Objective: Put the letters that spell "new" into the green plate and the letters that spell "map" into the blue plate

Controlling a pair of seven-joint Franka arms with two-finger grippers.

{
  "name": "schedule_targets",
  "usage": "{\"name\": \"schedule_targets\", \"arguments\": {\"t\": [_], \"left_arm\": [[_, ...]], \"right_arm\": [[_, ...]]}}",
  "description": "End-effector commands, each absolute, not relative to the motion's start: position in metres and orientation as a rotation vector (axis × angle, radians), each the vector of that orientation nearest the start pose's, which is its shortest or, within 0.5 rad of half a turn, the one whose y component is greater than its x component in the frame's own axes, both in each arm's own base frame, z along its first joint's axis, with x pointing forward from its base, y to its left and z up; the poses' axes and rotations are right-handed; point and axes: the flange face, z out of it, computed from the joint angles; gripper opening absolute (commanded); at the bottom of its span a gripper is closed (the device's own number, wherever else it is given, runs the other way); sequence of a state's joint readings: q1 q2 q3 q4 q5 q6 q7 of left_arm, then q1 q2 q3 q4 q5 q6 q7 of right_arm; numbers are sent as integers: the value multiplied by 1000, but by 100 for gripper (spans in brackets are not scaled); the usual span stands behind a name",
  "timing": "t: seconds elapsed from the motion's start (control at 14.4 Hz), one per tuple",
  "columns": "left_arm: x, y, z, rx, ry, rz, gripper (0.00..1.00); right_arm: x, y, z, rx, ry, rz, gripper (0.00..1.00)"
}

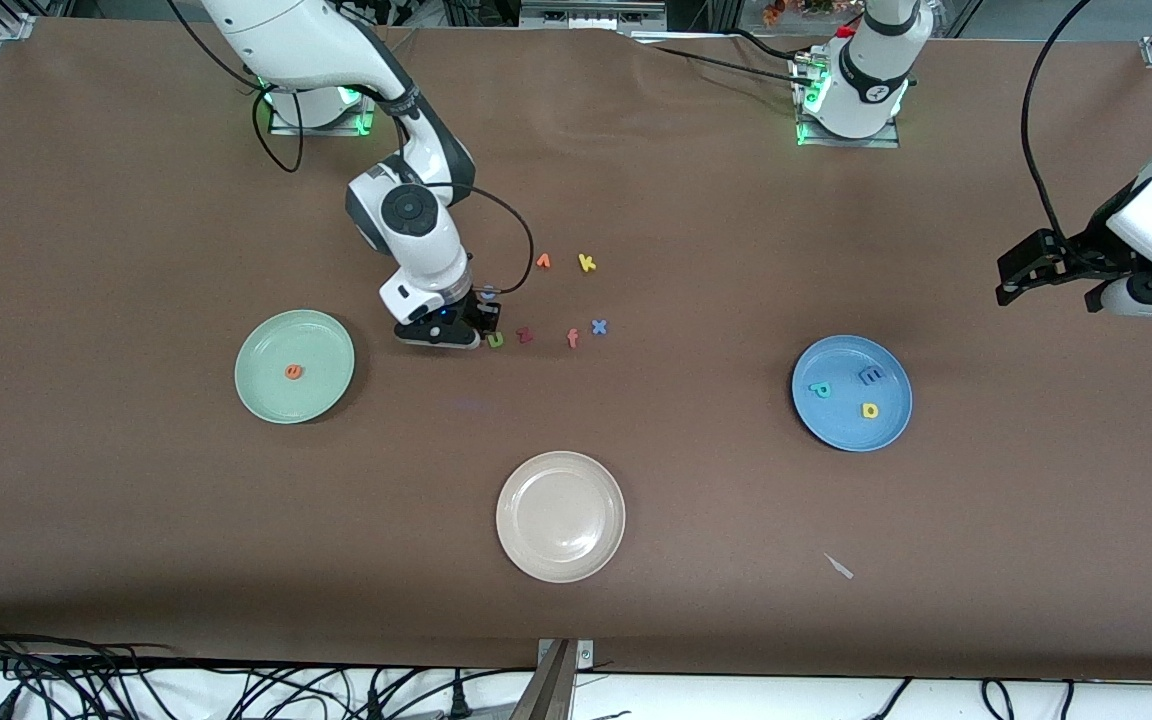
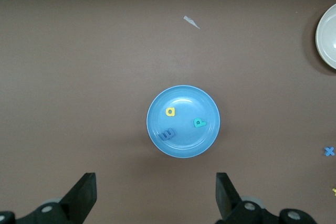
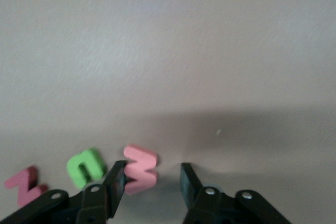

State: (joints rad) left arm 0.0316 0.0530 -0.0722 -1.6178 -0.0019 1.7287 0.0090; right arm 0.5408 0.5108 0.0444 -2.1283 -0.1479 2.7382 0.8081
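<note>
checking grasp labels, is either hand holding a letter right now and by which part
Nothing is held. The right hand is low at the table with fingers apart, the pink w lying by one fingertip, not clamped. The left hand waits open above the blue plate.

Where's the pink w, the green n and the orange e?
pink w (image 3: 139, 169), right wrist view, its middle.
green n (image 3: 84, 168), right wrist view, its arch.
orange e (image 1: 293, 372), front view, its centre, in the green plate (image 1: 266, 400).

The only readable signs are the foam letters themselves: pink foam w (image 3: 140, 169) between the right gripper's (image 3: 152, 179) fingers, green foam n (image 3: 85, 167) and pink foam z (image 3: 23, 185) beside it.
</note>
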Motion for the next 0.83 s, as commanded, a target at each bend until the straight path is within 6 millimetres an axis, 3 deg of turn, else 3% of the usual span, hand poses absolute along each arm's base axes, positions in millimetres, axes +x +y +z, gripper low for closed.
{"name": "schedule_targets", "arguments": {"t": [0.0,0.14,0.28,0.62,0.69,0.76], "left_arm": [[581,-31,588,-3167,70,-116,100],[583,-32,587,-3167,72,-111,100],[584,-33,586,-3165,78,-111,100],[584,-26,585,-3168,67,-104,100],[584,-26,585,-3168,72,-106,100],[585,-25,585,-3166,72,-106,100]], "right_arm": [[492,324,168,-3096,134,-175,51],[491,323,163,-3100,129,-167,48],[491,324,163,-3085,132,-186,36],[485,331,161,-3075,201,-180,39],[484,331,161,-3075,198,-180,36],[484,331,160,-3077,196,-179,28]]}}
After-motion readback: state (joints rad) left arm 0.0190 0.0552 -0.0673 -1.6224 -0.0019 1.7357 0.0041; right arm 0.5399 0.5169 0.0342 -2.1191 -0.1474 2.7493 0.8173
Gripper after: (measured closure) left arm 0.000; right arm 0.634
